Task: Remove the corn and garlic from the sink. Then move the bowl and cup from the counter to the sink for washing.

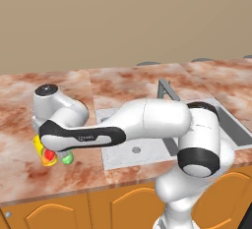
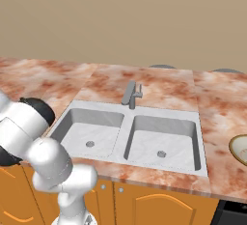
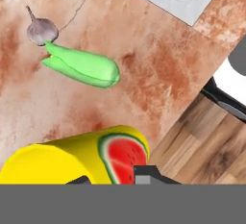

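Gripper [image 3: 113,180] is pinched on rim of the cup [image 3: 77,158], prob. light, stiff & smooth, so slippery; corn [image 3: 81,66] lies at 12 o'clock on table [image 3: 158,59].

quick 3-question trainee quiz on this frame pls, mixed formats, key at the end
1. True or false: the corn and the garlic lie on the counter, outside the sink.
2. Multiple choice: what sits between the fingers of the gripper? A) the corn B) the yellow cup C) the garlic
3. Fill in: in the right base view, the bowl rests on the counter to the ____ of the sink.

Key
1. True; in the hand view they lie touching on the marble.
2. B; the fingers are shut on the cup, whose side bears a watermelon picture.
3. Right; both basins look empty.
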Controlling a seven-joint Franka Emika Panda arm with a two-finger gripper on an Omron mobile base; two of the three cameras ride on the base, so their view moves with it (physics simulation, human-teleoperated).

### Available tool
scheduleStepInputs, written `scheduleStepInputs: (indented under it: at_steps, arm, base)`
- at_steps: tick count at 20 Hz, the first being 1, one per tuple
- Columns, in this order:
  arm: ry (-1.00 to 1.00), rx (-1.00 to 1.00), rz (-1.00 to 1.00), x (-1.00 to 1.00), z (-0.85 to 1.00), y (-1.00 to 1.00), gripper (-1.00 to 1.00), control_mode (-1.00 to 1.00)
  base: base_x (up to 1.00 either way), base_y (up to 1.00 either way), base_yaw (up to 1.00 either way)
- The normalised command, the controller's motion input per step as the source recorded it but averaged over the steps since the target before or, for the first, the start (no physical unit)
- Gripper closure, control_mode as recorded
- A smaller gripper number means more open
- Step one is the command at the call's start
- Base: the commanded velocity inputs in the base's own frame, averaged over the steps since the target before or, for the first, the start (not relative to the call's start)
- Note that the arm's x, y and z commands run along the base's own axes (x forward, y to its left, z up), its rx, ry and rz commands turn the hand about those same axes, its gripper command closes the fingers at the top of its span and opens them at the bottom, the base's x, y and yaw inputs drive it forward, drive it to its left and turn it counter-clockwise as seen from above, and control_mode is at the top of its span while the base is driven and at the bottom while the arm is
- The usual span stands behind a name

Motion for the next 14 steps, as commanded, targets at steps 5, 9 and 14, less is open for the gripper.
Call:
scheduleStepInputs:
  at_steps: [5,9,14]
  arm:
    - [0.07,0.03,-0.19,0.06,0.1,-0.4,1.0,-1.0]
    - [0.09,0.02,-0.19,0.08,0.06,-0.41,1.0,-1.0]
    - [0.07,0.02,-0.17,0.08,0.04,-0.42,1.0,-1.0]
  base:
    - [0.0,0.0,0.0]
    - [0.0,0.0,0.0]
    - [0.0,0.0,0.0]
